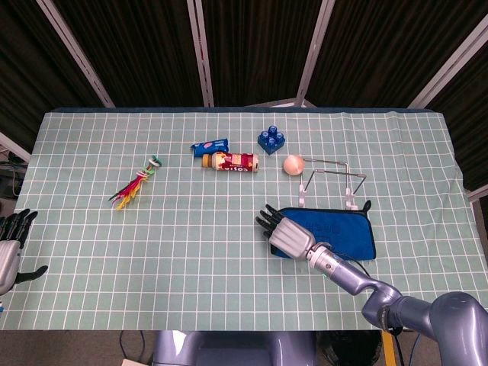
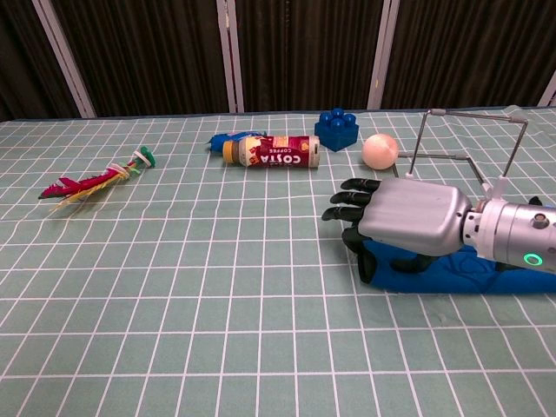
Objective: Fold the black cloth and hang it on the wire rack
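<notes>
The cloth [image 1: 341, 229], blue on top with a black edge, lies flat on the table at the right front. My right hand [image 1: 289, 233] hangs low over its left end, fingers stretched out towards the left and thumb tucked beneath by the cloth's edge [image 2: 366, 265]; no grip shows. The wire rack [image 1: 328, 161] stands just behind the cloth, bare. In the chest view the right hand [image 2: 407, 217] hides much of the cloth [image 2: 469, 280], with the rack [image 2: 473, 114] behind. My left hand [image 1: 9, 245] hovers at the table's left front edge, fingers apart, holding nothing.
Behind the cloth lie a peach ball [image 1: 293, 164], a blue toy block [image 1: 271, 139], a Costa coffee bottle [image 1: 230, 162] on its side and a blue packet [image 1: 210, 145]. A red and yellow feathered toy [image 1: 135, 185] lies at the left.
</notes>
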Available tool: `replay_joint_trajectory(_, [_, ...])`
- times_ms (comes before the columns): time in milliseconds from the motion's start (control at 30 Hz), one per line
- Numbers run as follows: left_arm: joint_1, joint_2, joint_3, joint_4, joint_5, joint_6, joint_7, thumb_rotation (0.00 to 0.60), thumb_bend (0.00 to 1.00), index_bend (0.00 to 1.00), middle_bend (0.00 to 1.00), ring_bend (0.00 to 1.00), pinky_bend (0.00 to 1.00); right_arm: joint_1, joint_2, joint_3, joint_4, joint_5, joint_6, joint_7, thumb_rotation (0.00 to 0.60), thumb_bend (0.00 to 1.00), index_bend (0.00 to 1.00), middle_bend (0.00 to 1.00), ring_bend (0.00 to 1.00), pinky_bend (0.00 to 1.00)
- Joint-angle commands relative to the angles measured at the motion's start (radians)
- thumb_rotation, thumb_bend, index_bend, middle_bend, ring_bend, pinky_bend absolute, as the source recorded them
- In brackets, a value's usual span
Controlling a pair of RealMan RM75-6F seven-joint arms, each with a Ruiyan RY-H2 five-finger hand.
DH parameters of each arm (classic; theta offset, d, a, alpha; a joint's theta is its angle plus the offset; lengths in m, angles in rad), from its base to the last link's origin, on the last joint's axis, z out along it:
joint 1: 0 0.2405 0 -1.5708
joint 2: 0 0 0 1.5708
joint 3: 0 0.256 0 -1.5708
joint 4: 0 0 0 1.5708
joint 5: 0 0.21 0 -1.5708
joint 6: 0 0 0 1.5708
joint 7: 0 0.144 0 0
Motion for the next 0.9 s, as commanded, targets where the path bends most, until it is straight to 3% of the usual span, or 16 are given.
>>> replay_joint_trajectory(33, [0.000,0.000,0.000,-0.001,0.000,0.000,0.000,0.600,0.00,0.00,0.00,0.00,0.00,-0.001,-0.003,-0.003,0.010,0.001,-0.004,0.000,0.600,0.18,0.38,0.05,0.00,0.00])
replay_joint_trajectory(267, [-0.001,-0.001,0.001,-0.001,0.000,-0.001,0.001,0.600,0.00,0.00,0.00,0.00,0.00,-0.004,-0.006,-0.010,0.024,-0.002,-0.001,0.002,0.600,0.18,0.39,0.05,0.00,0.00])
replay_joint_trajectory(533, [-0.001,-0.001,0.000,-0.001,-0.001,0.000,0.001,0.600,0.00,0.00,0.00,0.00,0.00,-0.009,-0.013,-0.017,0.037,-0.014,0.025,0.032,0.600,0.20,0.49,0.05,0.00,0.00])
replay_joint_trajectory(900, [0.000,-0.001,0.001,-0.002,0.001,0.001,0.002,0.600,0.00,0.00,0.00,0.00,0.00,-0.018,-0.016,-0.032,0.081,-0.042,0.078,0.099,0.600,0.20,0.50,0.06,0.00,0.01])
